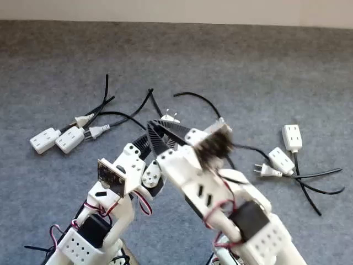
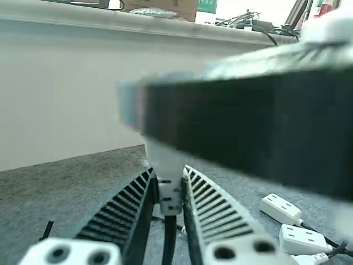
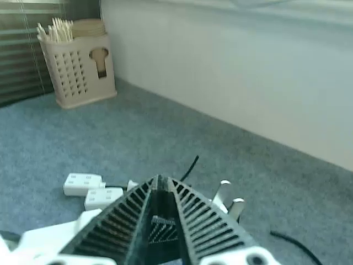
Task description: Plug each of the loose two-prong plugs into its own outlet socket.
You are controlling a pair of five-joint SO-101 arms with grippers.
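The left gripper is clamped on a white plug, and its black cord hangs down between the ribbed fingers. In the high view the plug's prongs point up over the middle of the scene. The right gripper has its fingertips together, just beside those prongs. Below lies grey carpet, running back to a pale wall with a slatted basket at its foot. At the high view's left lie two white sockets with two loose plugs near them. At its right lie two more sockets and another plug, with black cords trailing between. The right arm, dark and blurred, crosses above the held plug in the left wrist view. Both arms lean inward, their tips meeting.
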